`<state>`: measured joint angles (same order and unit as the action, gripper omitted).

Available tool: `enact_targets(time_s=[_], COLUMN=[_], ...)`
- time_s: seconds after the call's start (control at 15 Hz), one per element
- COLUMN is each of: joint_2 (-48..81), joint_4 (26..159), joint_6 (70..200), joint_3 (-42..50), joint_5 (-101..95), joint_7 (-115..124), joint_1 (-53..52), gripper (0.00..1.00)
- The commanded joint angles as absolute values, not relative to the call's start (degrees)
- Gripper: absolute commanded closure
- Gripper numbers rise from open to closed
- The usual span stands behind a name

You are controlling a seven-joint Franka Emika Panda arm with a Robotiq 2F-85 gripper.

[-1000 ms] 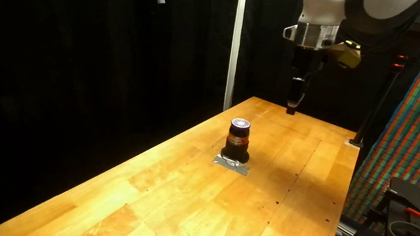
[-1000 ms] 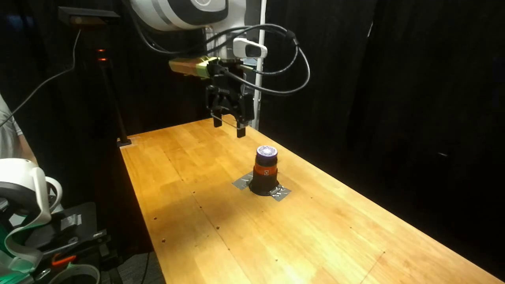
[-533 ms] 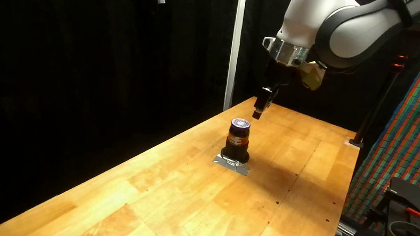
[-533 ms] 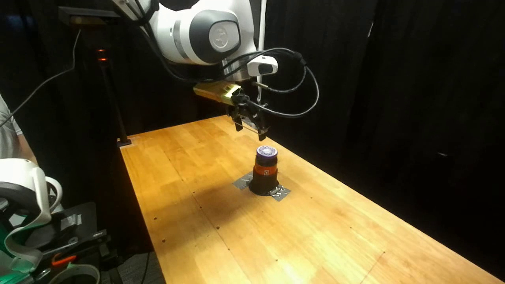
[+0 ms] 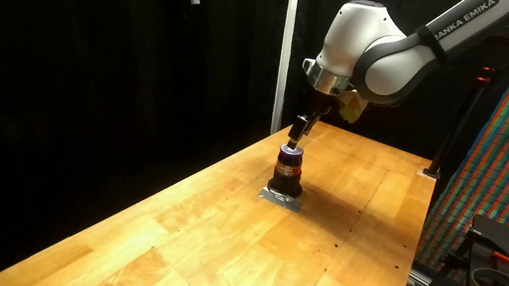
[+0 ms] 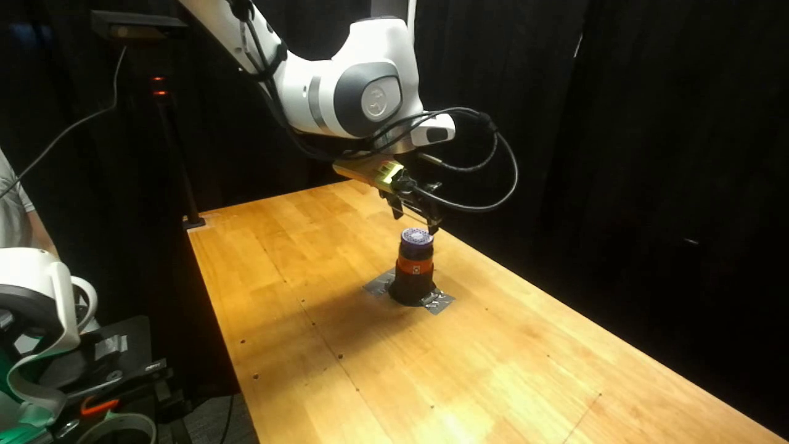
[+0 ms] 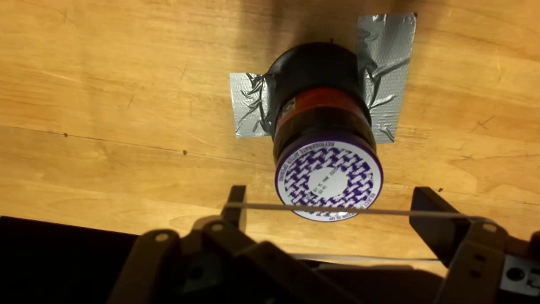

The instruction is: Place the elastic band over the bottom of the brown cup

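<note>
Black curtains (image 5: 119,97) hang beside a wooden table (image 5: 223,236) as I hold the robot arm (image 6: 382,46) low above the brown cup (image 6: 416,254), which stands upright on the table. Its purple-and-white lid (image 7: 328,181) faces up, printed with the words "refrigerate after opening," and an orange label (image 7: 327,99) wraps the body above a black base (image 6: 412,288). Silver tape (image 7: 388,76) runs from two sides of the base onto the table. I have the end effector (image 6: 415,222) tilted and unclenched, its fingers (image 7: 434,232) spread well apart, with the elastic band (image 7: 329,209) stretched between them in two strands. Seen from the wrist, one strand crosses in front of the edge of the lid; I cannot tell whether they touch. In an exterior view, one finger (image 6: 434,227) ends close to the lid's rim, and contact there is unclear to me. Bright patterned sheeting (image 5: 499,168) hangs in the background of an exterior view, beside a dark pole (image 5: 460,119). At the edge of an exterior view, a person (image 6: 12,209) in a light shirt is partly visible.
</note>
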<state>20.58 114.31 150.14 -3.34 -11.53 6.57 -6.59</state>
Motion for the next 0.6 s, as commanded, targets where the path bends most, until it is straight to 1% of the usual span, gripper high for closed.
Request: enact_targets(time_s=[0.0,0.53], joint_2=[25.6,31.6], joint_4=[107.9,101.5], joint_6=[150.5,148.3], joint_3=[-1.4,-2.2], joint_5=[-12.1,-8.3], joint_7=[7.7,4.9], joint_1=[-8.2,-6.9], gripper=[0.00,0.00])
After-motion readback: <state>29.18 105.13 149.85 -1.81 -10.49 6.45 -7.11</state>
